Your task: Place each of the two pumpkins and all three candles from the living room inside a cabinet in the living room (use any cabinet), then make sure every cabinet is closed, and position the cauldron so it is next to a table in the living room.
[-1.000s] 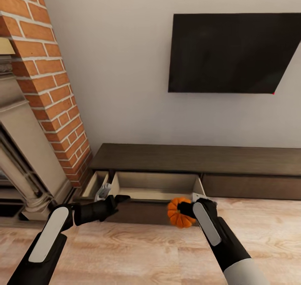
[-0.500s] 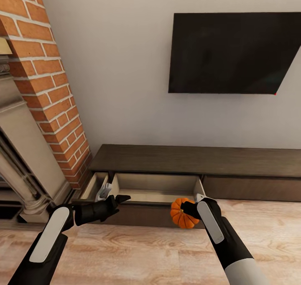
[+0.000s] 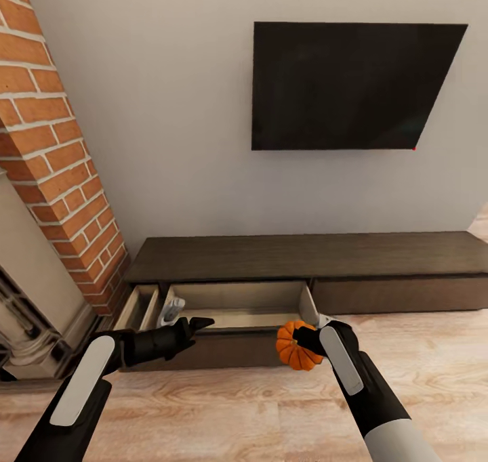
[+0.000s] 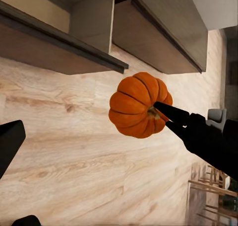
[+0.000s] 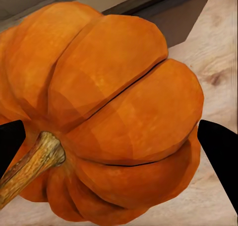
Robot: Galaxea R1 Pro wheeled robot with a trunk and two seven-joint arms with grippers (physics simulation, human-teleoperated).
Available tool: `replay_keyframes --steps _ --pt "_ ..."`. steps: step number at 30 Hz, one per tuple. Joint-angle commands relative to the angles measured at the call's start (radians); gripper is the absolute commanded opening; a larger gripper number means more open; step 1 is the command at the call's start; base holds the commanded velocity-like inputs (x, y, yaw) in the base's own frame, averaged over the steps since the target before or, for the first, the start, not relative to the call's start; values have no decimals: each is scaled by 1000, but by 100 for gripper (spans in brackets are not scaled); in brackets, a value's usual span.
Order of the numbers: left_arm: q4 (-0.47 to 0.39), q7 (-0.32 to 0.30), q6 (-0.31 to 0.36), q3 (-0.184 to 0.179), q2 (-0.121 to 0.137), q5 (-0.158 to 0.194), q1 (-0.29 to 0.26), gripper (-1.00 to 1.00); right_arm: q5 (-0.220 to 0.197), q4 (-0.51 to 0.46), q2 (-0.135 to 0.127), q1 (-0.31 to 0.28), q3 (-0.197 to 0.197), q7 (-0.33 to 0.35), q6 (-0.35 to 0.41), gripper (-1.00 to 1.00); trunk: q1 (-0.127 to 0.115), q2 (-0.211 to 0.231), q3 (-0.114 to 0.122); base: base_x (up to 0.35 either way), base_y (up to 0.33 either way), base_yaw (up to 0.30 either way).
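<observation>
The right gripper (image 3: pixel 306 340) is clamped on a pumpkin (image 3: pixel 295 345) held above the floor before the cabinet (image 3: pixel 305 259) and its pulled-out drawer (image 3: pixel 234 305); the right wrist view adds the pumpkin's stem (image 5: pixel 29 166). The left gripper (image 3: pixel 196 324) hangs empty, fingers parted; no object shows in the drawer, seen from the head.

A plain pale wall (image 3: pixel 183 143) fills the back of the room, with a dark flat television (image 3: pixel 349 86) mounted on it. At the left stands a red brick column (image 3: pixel 51 150) beside a pale carved fireplace surround (image 3: pixel 30 292). Light wood-plank flooring (image 3: pixel 230 408) covers the ground, evenly lit.
</observation>
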Motion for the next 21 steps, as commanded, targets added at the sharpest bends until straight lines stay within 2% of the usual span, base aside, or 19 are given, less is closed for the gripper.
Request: replay_keyframes --steps 1,15,21 --pt "-1 10 1 -1 1 11 0 100 -10 -1 0 -1 1 -10 0 -100 0 0 -1 0 0 -275" --pt "1 10 1 0 2 10 -1 100 -8 1 -1 -2 -2 48 3 -100 0 0 -1 0 0 -276" --pt "2 10 1 0 2 11 -1 100 -9 1 -1 -2 -55 49 7 -100 0 0 -1 0 0 -277"
